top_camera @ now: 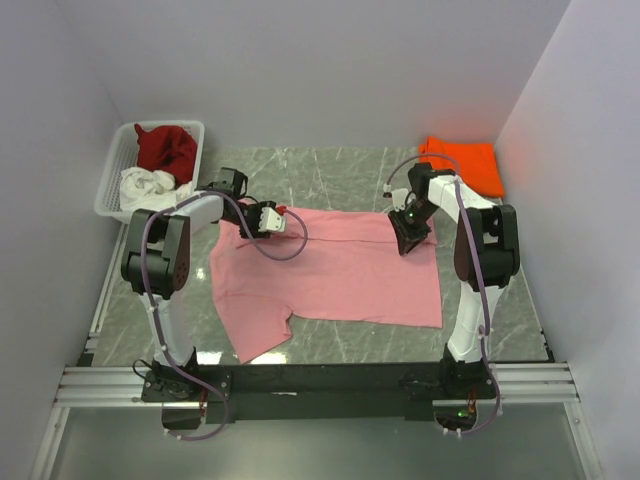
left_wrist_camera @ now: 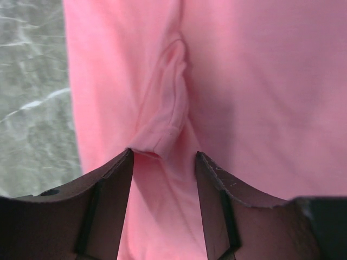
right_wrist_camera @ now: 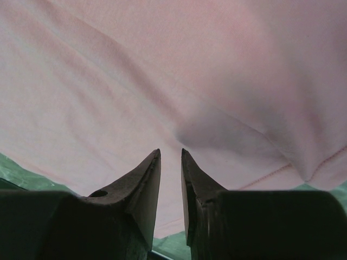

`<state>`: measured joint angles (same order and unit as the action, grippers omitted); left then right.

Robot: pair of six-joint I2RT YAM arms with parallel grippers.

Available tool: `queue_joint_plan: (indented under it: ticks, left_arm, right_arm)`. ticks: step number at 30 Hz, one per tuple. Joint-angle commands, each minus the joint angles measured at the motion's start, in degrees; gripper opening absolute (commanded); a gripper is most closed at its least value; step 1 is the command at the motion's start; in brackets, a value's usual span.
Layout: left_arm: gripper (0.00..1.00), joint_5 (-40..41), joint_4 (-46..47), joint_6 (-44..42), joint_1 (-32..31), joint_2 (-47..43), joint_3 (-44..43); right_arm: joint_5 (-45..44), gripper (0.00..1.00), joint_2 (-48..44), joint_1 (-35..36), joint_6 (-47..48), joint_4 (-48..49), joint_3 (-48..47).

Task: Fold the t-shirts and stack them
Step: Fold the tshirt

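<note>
The pink t-shirt (top_camera: 335,270) lies spread on the marble-patterned table (top_camera: 330,175), one sleeve pointing toward the arms' bases. The left arm reaches low and inward, and its left gripper (left_wrist_camera: 164,154) is at the shirt's far left edge. Its jaws are apart, with a raised pucker of pink cloth just ahead of them. The right arm bends steeply down at the far right edge. The right gripper (right_wrist_camera: 171,153) is nearly together over the shirt and holds nothing (the slit shows only pink). A folded orange t-shirt (top_camera: 462,162) lies at the far right. The white lattice basket (top_camera: 112,178) at the far left holds a dark red t-shirt (top_camera: 165,148) and a white t-shirt (top_camera: 145,185).
</note>
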<state>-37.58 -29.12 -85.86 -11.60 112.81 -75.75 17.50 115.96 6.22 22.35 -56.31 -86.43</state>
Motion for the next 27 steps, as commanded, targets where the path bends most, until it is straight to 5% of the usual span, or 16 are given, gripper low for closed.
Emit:
queue_joint_plan:
  ticks: [1, 22, 27]
  left_arm:
    - [0.55, -0.6, 4.9, -0.7, -0.1, -1.7, 0.8]
    - [0.55, -4.9, -2.5, -3.9, -0.3, -3.0, -3.1]
    - [0.47, -3.1, -1.7, -3.8, -0.9, -2.1, -3.4]
  right_arm:
    - [0.9, 0.29, -1.4, -0.2, -0.2, -1.4, 1.4]
    - [1.2, 0.3, -0.7, -0.3, -0.3, -1.4, 1.4]
    - [1.3, 0.29, -0.5, -0.2, 0.1, -1.3, 2.2]
